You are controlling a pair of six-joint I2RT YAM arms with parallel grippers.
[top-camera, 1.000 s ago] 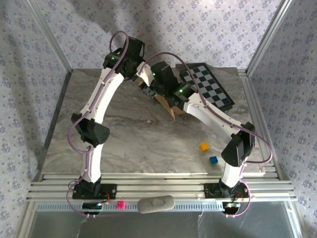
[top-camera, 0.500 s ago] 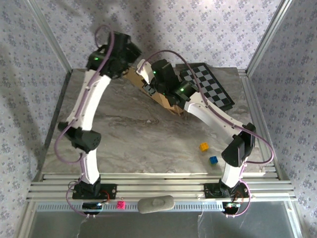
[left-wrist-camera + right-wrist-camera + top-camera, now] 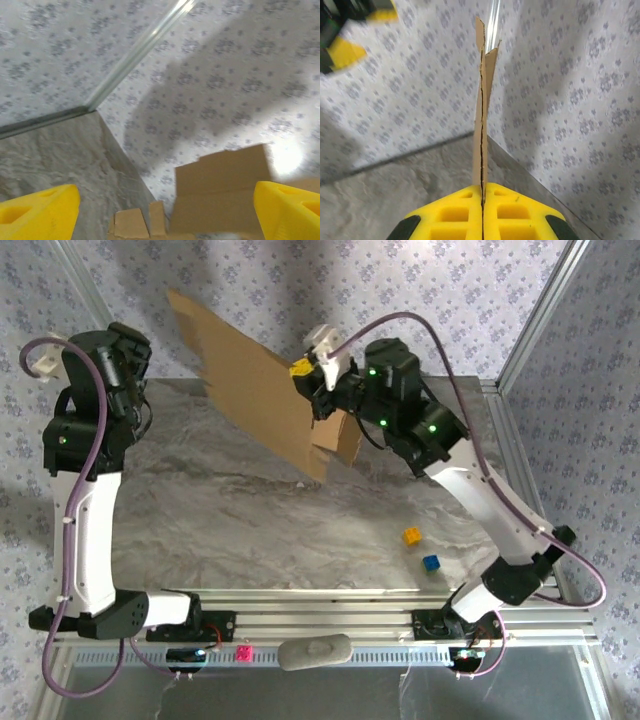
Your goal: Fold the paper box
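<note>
- The paper box (image 3: 250,380), in the top external view, is a large flat sheet of plain brown cardboard. It is die-cut with stepped edges and flaps, and is held in the air on edge above the table (image 3: 250,510).
- The right gripper (image 3: 303,372) pinches the sheet near its upper edge. From there the cardboard runs up and to the left toward the wall, and a shorter part hangs below the gripper.
- The table top is grey marbled stone in look, framed by aluminium rails. The walls behind carry a pale floral print.
- A yellow cube (image 3: 411,536) and a blue cube (image 3: 430,563) lie on the table well below the right gripper, near each other.
- The left arm (image 3: 85,470) stands raised at the left, well apart from the sheet.
- In the left wrist view, the left gripper (image 3: 166,192) has its yellow jaws spread wide with nothing between them. Ahead of it the brown sheet shows a matte face, square notches and small tabs along its near edge.
- In the right wrist view, the yellow ribbed fingers (image 3: 455,212) are clamped together on the cardboard. The sheet rises straight up from them, seen edge-on as two thin layers with a dark seam between.
</note>
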